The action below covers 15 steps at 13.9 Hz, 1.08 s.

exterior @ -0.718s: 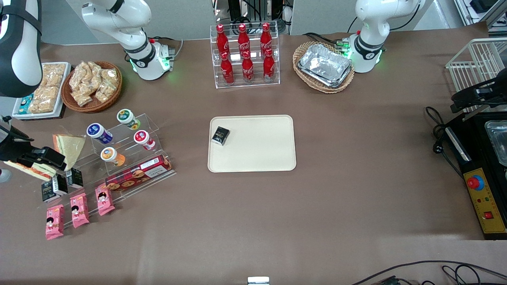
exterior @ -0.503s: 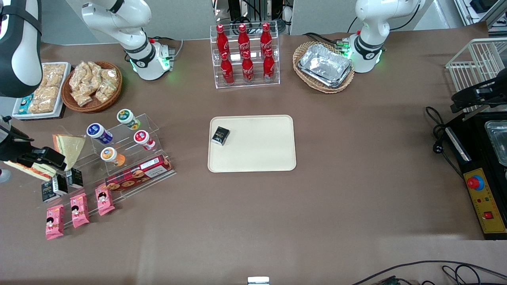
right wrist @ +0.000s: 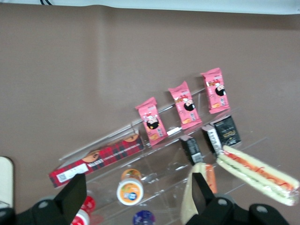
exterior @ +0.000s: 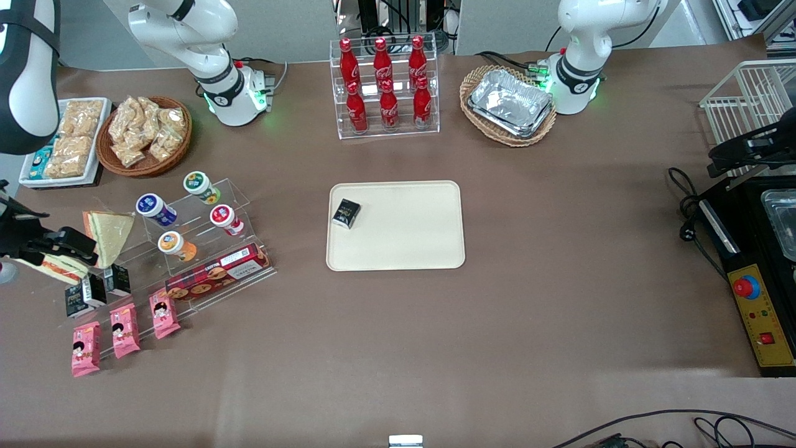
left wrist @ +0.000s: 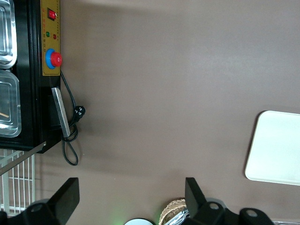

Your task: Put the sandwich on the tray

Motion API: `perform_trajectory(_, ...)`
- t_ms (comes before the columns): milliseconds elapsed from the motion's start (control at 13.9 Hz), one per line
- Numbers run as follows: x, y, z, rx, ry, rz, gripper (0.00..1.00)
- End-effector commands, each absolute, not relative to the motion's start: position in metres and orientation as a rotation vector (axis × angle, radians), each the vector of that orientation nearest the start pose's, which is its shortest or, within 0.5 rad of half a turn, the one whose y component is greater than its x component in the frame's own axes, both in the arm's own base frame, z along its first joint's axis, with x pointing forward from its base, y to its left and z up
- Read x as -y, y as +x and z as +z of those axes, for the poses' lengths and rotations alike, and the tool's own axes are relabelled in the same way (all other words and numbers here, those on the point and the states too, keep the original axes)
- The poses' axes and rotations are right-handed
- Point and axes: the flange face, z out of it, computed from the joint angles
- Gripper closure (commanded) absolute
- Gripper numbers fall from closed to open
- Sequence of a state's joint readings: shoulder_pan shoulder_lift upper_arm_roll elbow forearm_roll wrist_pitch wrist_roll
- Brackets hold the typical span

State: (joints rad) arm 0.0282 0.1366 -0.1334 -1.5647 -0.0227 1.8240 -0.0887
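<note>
On the brown table, the clear-wrapped wedge sandwich is showing white bread around red-orange filling. The right arm's gripper is hovering beside it, fingers spread apart.

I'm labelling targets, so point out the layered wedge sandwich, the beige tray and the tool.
sandwich [right wrist: 260, 174], right wrist view, layered long side.
tray [exterior: 410, 233], front view, bare floor.
tool [exterior: 59, 246], front view, black fingers above the sandwich.

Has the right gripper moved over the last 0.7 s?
Yes. In the front view the gripper has shifted away from the clear snack stand, out toward the table's edge, exposing more of the sandwich under it.
</note>
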Motion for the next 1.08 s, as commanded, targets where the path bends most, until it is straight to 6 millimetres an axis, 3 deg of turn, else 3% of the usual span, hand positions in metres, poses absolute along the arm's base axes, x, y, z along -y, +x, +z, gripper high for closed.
perform_trajectory(0, 0.099, 0.601, 0.580, 0.169, -3.170, -0.138, 0.00)
perform_trajectory(287, 0.150, 0.583, 0.590, 0.359, -3.159, -0.132, 0.00)
perform_trajectory(574, 0.178, 0.569, 0.593, 0.573, -3.133, -0.094, 0.00)
perform_trajectory(790, 0.195, 0.564, 0.593, 0.846, -3.074, -0.094, 0.00)
perform_trajectory(1005, 0.213, 0.558, 0.592, 0.934, -3.055, -0.083, 0.00)
